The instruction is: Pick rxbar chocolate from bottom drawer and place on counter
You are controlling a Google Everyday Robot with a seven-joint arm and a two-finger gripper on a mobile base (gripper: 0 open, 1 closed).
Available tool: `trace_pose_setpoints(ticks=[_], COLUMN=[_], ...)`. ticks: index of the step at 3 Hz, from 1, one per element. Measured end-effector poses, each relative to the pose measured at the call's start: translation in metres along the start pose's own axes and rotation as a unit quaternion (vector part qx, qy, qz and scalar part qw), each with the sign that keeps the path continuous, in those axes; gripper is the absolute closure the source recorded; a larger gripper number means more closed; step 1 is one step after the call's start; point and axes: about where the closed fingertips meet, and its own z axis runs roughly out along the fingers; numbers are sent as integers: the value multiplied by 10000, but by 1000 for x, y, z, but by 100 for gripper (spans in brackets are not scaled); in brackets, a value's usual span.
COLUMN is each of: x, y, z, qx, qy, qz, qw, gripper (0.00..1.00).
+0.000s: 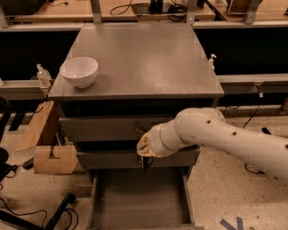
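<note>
My gripper (146, 158) hangs in front of the middle drawer front, above the open bottom drawer (135, 204). It points down and is shut on the rxbar chocolate (147, 165), a small dark flat piece sticking out below the pale wrist cover. The white arm reaches in from the right. The drawer's grey floor is bare. The counter (144, 58) is the flat grey cabinet top above and behind the gripper.
A white bowl (79, 71) stands at the counter's front left corner. Two drawer fronts (103, 128) sit above the open drawer. Cardboard boxes (47, 152) lie on the floor at left. A wooden table with cables (135, 6) runs along the back.
</note>
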Motion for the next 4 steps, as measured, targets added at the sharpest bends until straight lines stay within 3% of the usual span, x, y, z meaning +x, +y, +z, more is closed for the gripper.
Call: trace_pose_setpoints(ticks=[2,3,4], x=[-40,-59,-59], y=[-89,-121,-121], z=[-127,-178,-178], qx=[673,1037,1037], qy=[260,482,482], qz=[117,227,227], qw=[9973,9932,9932], gripper=[100,100,100])
